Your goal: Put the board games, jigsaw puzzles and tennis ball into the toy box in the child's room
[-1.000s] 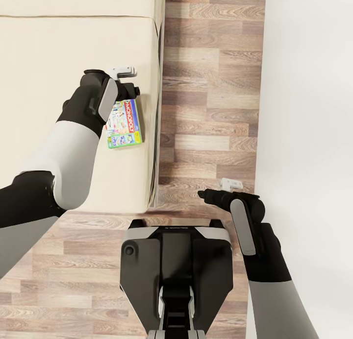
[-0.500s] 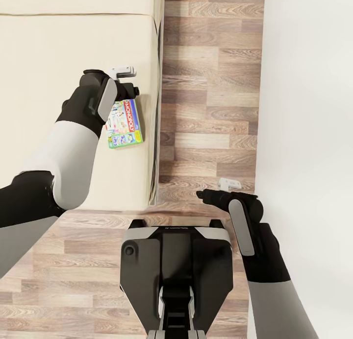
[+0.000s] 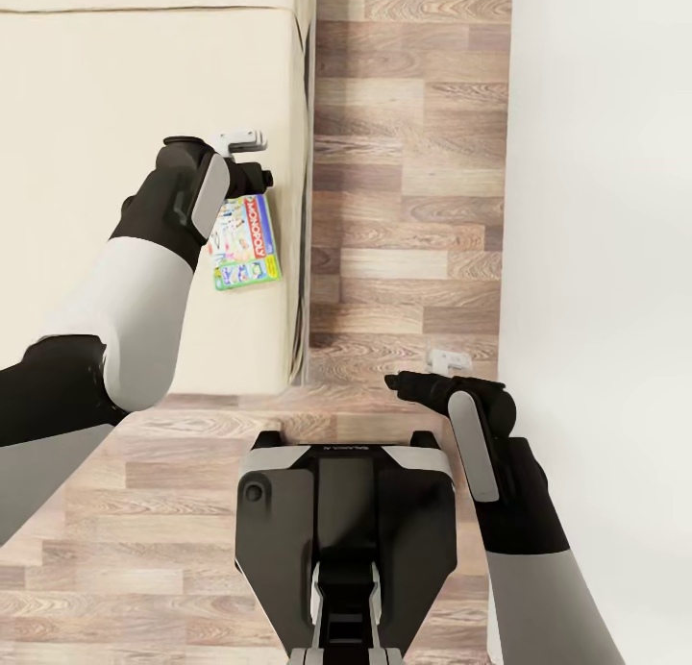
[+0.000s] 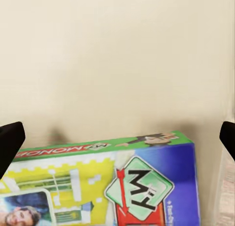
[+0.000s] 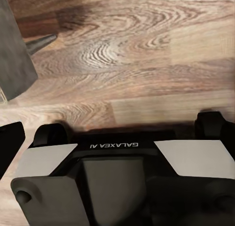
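Note:
A green-edged board game (image 3: 245, 247) with a yellow, blue and red top hangs over the bed (image 3: 115, 88) near its right edge. My left gripper (image 3: 258, 180) points down at the game's far end. In the left wrist view the board game (image 4: 147, 187) lies between my left gripper's (image 4: 117, 140) two dark fingertips (image 4: 10, 143), which stand wide apart at either side of it, over the beige mattress (image 4: 117, 50). My right gripper (image 3: 392, 381) hovers over the floor by the wall with nothing in it; one dark fingertip (image 5: 10, 147) shows beside the base.
A strip of wood-plank floor (image 3: 404, 213) runs between the bed and a white wall (image 3: 605, 261) on the right. My own dark base (image 3: 346, 511) sits just short of the bed's foot, and the right wrist camera looks down on the base (image 5: 117, 177).
The bed and floor have slid up the picture, so the view has drawn back from the bed. The board game has kept its place under the left gripper. Both arms hold their poses.

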